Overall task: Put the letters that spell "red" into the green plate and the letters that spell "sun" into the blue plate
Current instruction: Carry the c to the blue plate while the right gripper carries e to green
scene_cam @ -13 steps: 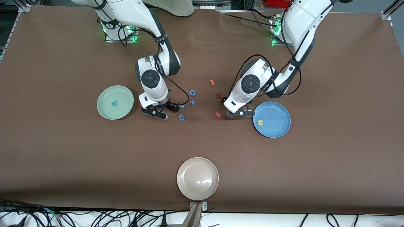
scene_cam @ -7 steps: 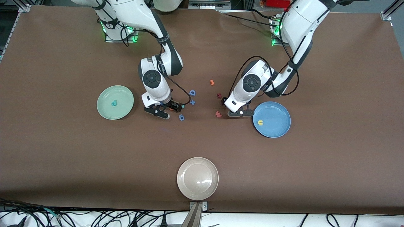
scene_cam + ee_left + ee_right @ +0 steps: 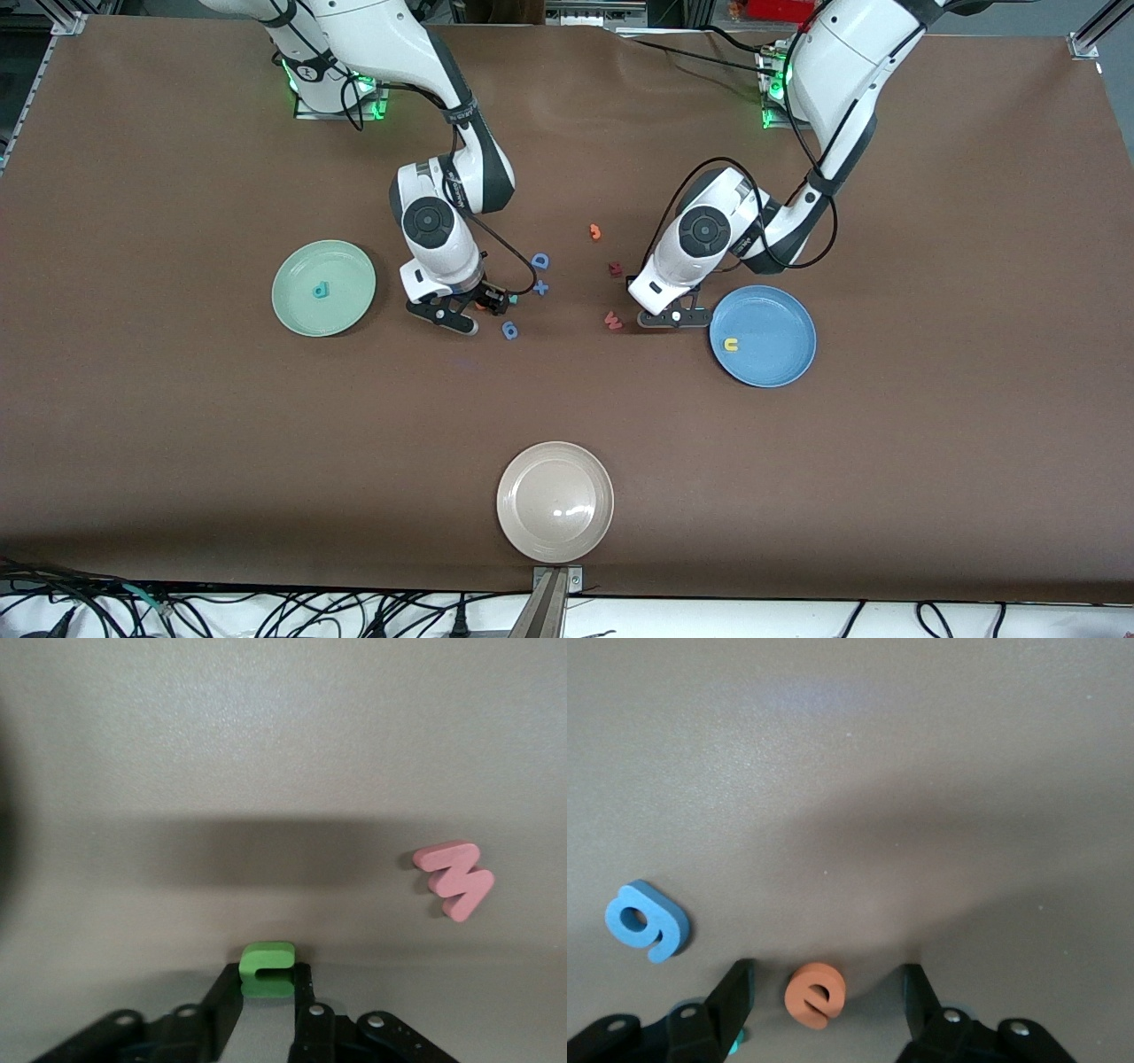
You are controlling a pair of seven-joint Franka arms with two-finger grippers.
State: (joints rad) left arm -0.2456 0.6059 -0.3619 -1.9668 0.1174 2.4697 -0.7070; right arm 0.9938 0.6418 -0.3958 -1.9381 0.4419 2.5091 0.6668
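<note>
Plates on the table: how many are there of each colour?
Green plate: 1
Blue plate: 1
Beige plate: 1
Total: 3 plates

The left claw (image 3: pixel 268 988) sits low against the brown desk (image 3: pixel 283 744), its two dark fingers (image 3: pixel 226 1005) pressed against the sides of a small green foam letter "n" (image 3: pixel 267 968) that rests on the surface. A pink-red "w" (image 3: pixel 454 879) lies flat on the desk well apart from it, and a broad shadow band crosses the surface between them.
</note>
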